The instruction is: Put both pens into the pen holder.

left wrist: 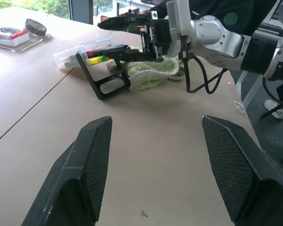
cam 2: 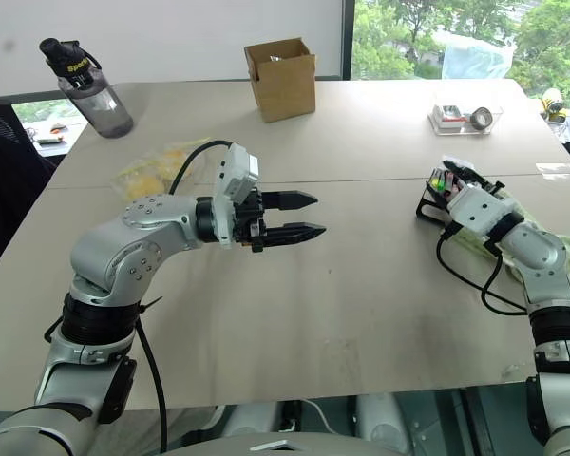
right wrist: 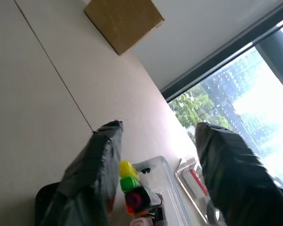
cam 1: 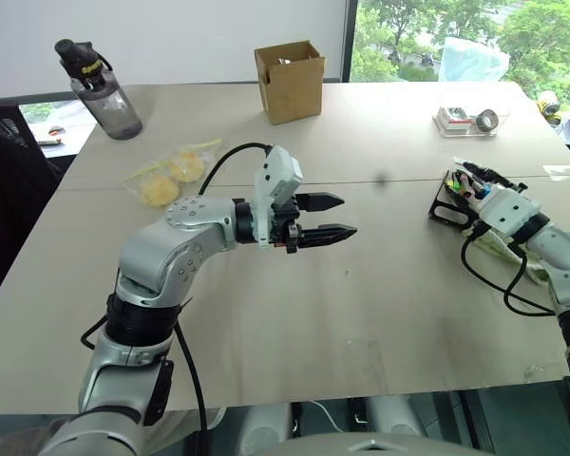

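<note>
- Left gripper [cam 1: 334, 217]: jaws apart, nothing between them, hovering over bare worktop [cam 1: 361, 304] mid-table with free room all around.
- Right gripper [left wrist: 114, 35]: jaws spread, empty, right at the pen holder [cam 1: 453, 198] near the worktop's right edge.
- Left wrist view adds a green cloth [left wrist: 151, 70] beside the holder.
- Right wrist view shows marker ends [right wrist: 130, 184] between the fingers.
- Cardboard box [cam 1: 290, 81], water bottle [cam 1: 100, 87] well apart at the far edge.

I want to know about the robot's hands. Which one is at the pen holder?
The right hand, over at the pen holder. The left hand is above bare table.
</note>
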Available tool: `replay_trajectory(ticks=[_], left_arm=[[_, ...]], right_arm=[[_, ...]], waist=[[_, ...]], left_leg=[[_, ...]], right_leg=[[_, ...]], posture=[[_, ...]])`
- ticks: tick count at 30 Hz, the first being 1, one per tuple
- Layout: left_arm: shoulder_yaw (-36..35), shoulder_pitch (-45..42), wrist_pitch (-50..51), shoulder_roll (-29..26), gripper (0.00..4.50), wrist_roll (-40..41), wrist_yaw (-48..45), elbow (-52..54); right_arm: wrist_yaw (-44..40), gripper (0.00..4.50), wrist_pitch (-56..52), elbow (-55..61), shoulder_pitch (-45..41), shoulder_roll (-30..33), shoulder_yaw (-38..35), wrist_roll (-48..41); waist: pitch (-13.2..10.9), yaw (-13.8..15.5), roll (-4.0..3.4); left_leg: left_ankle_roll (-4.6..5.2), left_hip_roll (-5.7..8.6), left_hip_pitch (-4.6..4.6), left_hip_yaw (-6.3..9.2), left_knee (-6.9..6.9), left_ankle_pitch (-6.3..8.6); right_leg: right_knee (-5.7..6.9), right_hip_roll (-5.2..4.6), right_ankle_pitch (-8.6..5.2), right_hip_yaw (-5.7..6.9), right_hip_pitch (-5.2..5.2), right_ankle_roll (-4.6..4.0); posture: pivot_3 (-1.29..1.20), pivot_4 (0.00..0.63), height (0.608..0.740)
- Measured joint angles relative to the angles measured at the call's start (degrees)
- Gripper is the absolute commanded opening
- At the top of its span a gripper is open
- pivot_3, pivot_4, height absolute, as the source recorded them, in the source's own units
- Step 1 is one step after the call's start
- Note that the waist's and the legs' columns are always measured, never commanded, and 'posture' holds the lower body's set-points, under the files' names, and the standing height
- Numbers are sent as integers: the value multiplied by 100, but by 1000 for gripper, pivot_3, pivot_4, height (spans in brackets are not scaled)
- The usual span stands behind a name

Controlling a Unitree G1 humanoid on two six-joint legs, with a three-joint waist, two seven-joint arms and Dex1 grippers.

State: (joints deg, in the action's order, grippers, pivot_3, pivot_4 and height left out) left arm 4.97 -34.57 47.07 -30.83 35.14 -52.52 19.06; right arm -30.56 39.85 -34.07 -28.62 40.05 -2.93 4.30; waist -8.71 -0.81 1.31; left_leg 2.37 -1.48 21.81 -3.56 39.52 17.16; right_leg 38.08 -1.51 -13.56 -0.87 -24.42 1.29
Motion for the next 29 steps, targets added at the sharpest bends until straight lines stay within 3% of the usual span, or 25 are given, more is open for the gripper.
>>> replay_trajectory(ticks=[2,8,14,20,24,29], left_arm=[[2,0,0,-3,3103,-1,31,0],[20,9,-16,-55,3103,-57,78,-2],[40,489,-496,-152,3103,-432,163,-47],[-56,1968,-1475,-547,3103,-1330,557,-189],[-230,2995,-2007,-569,3103,-1625,754,-201],[-321,3770,-2421,-488,3103,-1811,962,68]], right_arm=[[10,4489,-1,-37,-35,-1,0,-4],[-52,4489,-113,253,166,-32,-10,-265],[-432,4489,-1460,2246,1361,-345,-40,-1631],[-761,4489,-3384,4510,3452,-305,-229,-3251],[-1102,4489,-3887,4989,4395,-184,-459,-3610],[-1623,4489,-3932,4863,4714,-166,-577,-3589]], waist=[[0,0,0],[0,2,0],[0,13,-3],[1,19,-8],[1,22,-7],[1,28,-6]], left_leg=[[0,0,-1,1,-2,0],[0,0,1,1,-4,0],[-1,-4,2,6,-9,0],[4,-4,-6,6,-18,3],[30,-2,-15,4,-17,18],[32,0,-29,4,-15,18]], right_leg=[[1,0,0,1,0,0],[-1,-2,0,2,0,0],[1,-4,0,6,-1,0],[-4,-17,0,12,4,0],[-10,-29,-1,18,16,0],[-9,-35,-2,21,29,-3]], posture=[[0,150,736],[0,150,736],[0,150,736],[0,150,736],[0,150,736],[0,150,736]])
